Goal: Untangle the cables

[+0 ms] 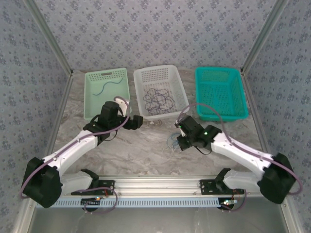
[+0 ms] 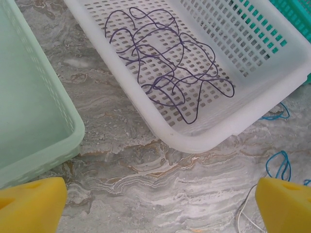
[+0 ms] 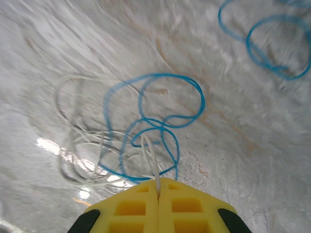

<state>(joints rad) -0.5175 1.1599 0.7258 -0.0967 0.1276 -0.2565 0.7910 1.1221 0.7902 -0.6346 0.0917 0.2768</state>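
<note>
My right gripper [image 3: 158, 187] is shut, its yellow jaws pinching a loop of the pale white cable [image 3: 151, 154]. That cable lies in loose coils on the marble table, tangled with a blue cable [image 3: 165, 114]. From above, my right gripper [image 1: 178, 141] sits over this small tangle [image 1: 171, 144] at the table's middle. A dark cable tangle [image 2: 165, 63] lies in the white basket [image 2: 272, 104]. My left gripper [image 2: 158, 208] hangs open above bare table just in front of that basket, with nothing between its fingers [image 2: 29, 204].
Three baskets stand in a row at the back: pale green [image 1: 91, 97] holding one dark cable [image 1: 110, 86], white [image 1: 181, 86] in the middle, teal [image 1: 221, 114] on the right. Patterned walls enclose the table.
</note>
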